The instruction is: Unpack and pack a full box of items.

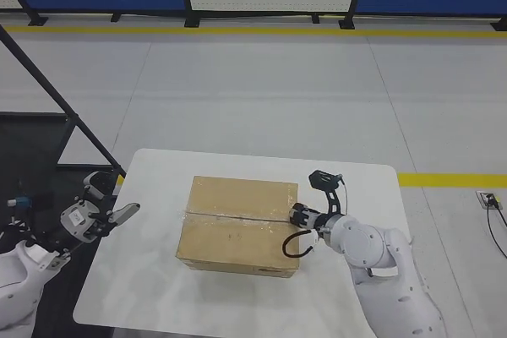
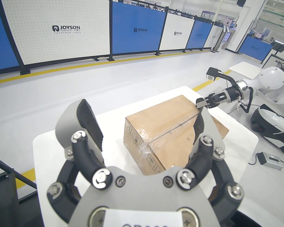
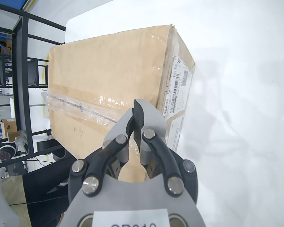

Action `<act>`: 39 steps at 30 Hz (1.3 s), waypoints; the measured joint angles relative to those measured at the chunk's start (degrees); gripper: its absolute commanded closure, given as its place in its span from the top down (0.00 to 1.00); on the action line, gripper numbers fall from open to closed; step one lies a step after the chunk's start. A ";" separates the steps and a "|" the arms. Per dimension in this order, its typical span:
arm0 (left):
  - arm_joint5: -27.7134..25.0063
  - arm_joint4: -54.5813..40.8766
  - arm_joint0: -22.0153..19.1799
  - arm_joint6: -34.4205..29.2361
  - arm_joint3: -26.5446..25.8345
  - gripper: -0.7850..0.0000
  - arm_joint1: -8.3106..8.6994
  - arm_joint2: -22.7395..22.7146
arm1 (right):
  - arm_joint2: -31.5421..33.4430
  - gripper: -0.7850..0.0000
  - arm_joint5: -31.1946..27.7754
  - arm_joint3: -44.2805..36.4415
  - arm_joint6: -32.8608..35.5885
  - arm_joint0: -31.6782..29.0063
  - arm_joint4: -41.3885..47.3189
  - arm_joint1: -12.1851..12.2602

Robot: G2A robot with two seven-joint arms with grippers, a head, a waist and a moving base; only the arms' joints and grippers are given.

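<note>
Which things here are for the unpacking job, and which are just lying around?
For the job: cardboard box, taped shut; left gripper, open; right gripper, shut, by the box's end; white table under it.

Just lying about: black frame beside the table; yellow floor line; grey power brick on the floor.

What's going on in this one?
A cardboard box sits on the white table, still sealed along its top with clear tape. The right gripper, shut, is at the taped seam's end on its side. The left gripper is open beside the opposite end, clear of the box. Nothing is unpacked yet.
</note>
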 measured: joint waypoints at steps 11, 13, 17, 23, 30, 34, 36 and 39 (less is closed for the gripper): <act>-0.36 0.12 0.15 -0.23 -0.63 1.00 -0.02 -0.22 | 3.95 0.00 -1.16 -2.96 -2.41 -4.10 3.30 0.95; -0.39 0.03 0.18 -0.30 -0.82 1.00 0.00 -0.52 | 5.30 0.00 -1.85 -4.09 -3.31 -5.33 4.68 1.17; -0.37 -1.56 0.10 0.30 -0.84 1.00 0.04 -1.72 | 9.45 0.00 -4.95 -7.19 -6.29 -8.57 9.15 1.68; -0.85 -8.90 0.12 -0.62 -0.37 1.00 0.13 -2.96 | 17.56 0.42 -13.49 -11.96 -13.62 -15.61 17.98 2.41; -1.17 -11.32 0.20 -1.42 -0.43 1.00 0.16 -2.67 | 20.10 0.32 -17.59 -13.32 -16.90 -18.82 21.98 2.56; -1.17 -11.39 0.20 -1.42 -0.43 1.00 0.15 -2.68 | 20.09 0.62 -17.57 -13.31 -16.88 -18.82 21.97 2.56; -1.17 -11.40 0.20 -1.42 -0.43 1.00 0.15 -2.68 | 20.09 0.74 -17.58 -13.31 -16.88 -18.82 21.97 2.56; -1.17 -11.40 0.20 -1.43 -0.43 1.00 0.15 -2.68 | 20.09 0.89 -17.59 -13.31 -16.88 -18.82 21.98 2.56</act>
